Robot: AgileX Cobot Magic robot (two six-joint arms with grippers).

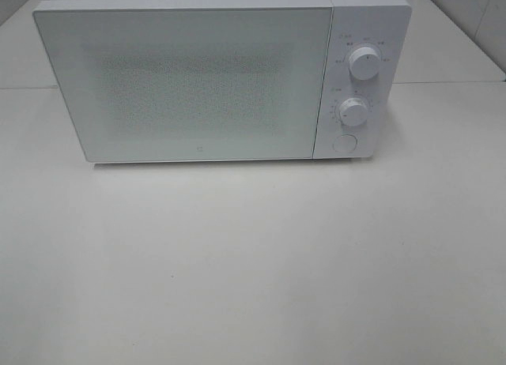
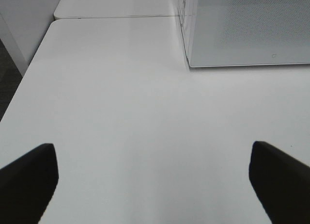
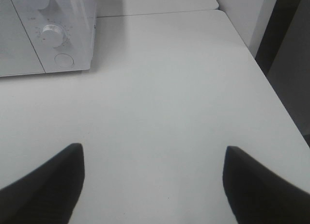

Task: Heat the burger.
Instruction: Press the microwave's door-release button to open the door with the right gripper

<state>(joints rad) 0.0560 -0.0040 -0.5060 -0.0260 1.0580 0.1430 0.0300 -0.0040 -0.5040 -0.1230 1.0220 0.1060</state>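
Observation:
The burger is out of view in every frame. A white microwave stands at the back of the white table with its door shut; its two round knobs and a round button sit on the right panel. The microwave's left corner shows in the left wrist view and its knob panel in the right wrist view. My left gripper is open over bare table, nothing between its black fingers. My right gripper is open too, also empty. Neither gripper shows in the exterior high view.
The table's left edge drops off beside a wall, and its right edge runs close to the right gripper. A seam to a second table surface lies behind, level with the microwave.

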